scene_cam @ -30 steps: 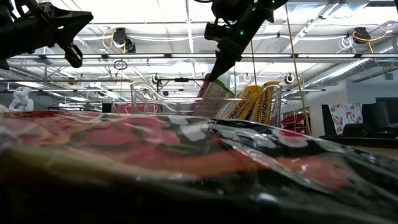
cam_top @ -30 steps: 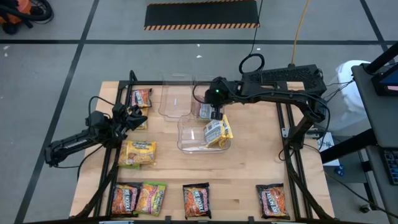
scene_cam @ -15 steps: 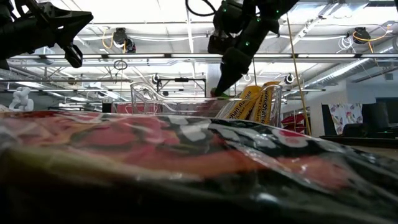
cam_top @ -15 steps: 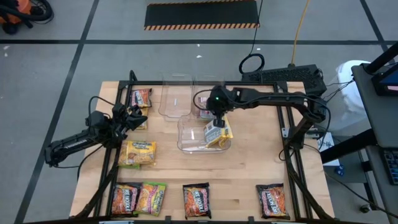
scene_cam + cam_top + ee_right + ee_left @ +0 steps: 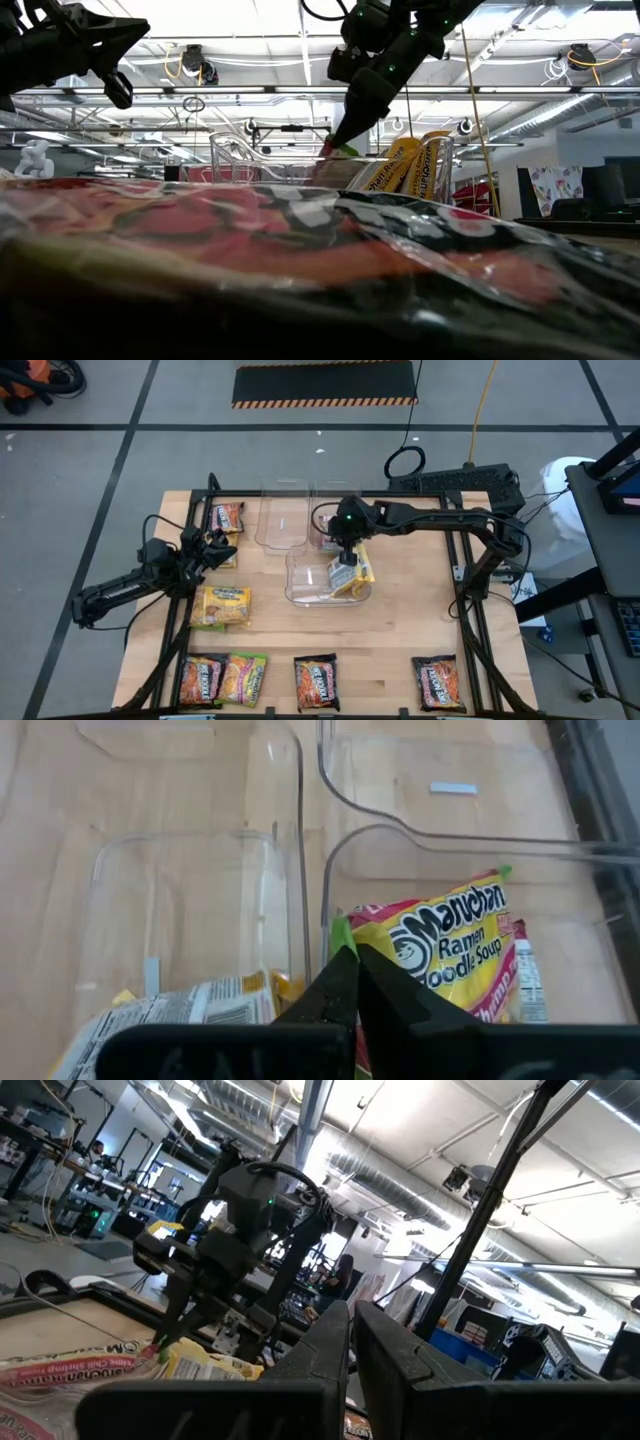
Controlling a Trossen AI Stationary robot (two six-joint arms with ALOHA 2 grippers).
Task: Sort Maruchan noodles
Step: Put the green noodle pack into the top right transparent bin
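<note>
Right end effector (image 5: 345, 556) hangs over the clear bins at the middle of the bench (image 5: 420, 620), its fingers pinched fully together on the corner of a yellow Maruchan packet (image 5: 440, 948). In the right wrist view that packet sits low inside one bin (image 5: 560, 860), beside the wall dividing it from the neighbouring bin (image 5: 327, 578), where a yellow packet (image 5: 352, 570) lies with its silvery back showing. Whether the held packet rests on the bin floor is hard to judge from here.

Likely step: releasing the packet into its bin. To do it well, open only once the packet is fully below the rim and clear of the dividing wall, then lift straight up so the fingers do not drag it out.

Left end effector (image 5: 213, 548) waits above the bench's left side, fingers nearly together and holding nothing. More packets (image 5: 318, 682) line the near edge, unsorted.
</note>
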